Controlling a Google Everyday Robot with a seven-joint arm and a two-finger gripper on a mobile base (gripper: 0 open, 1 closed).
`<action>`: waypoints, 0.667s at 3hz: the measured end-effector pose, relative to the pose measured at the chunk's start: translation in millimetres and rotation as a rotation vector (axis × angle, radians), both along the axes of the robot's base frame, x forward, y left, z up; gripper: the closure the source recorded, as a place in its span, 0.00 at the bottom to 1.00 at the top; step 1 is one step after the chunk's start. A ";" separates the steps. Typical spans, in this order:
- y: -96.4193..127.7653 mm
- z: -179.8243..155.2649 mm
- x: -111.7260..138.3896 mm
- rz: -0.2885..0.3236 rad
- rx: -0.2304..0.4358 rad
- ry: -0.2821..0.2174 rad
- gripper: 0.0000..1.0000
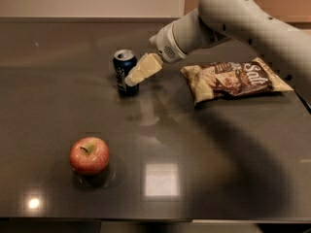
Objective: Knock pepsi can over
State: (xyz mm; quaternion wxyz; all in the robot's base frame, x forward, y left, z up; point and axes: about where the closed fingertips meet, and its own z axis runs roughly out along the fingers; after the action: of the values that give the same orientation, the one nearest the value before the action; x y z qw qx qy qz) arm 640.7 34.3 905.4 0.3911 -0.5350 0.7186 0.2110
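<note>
Dark glossy tabletop [218,154] gave us wide open room along the near edge and toward the left edge, where only the apple [89,155] sat, close to the near-left corner. The pepsi can [120,69] stood upright toward the far edge, a little left of the middle, well in from every edge. The gripper [133,78] hung at the can's right side, its cream tip overlapping the can's lower right. We could not tell whether it touched, but it was open. The chip bag [235,79] lay flat toward the right edge, apart from the can. The arm [233,18] was cut off at the top and right of the view.
</note>
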 end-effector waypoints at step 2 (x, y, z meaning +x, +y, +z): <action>-291.4 32.4 -32.1 -0.694 -0.212 -0.183 0.17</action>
State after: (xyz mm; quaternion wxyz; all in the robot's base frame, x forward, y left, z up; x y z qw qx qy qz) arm 608.6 -257.1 937.8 0.4443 -0.3136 0.8372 -0.0586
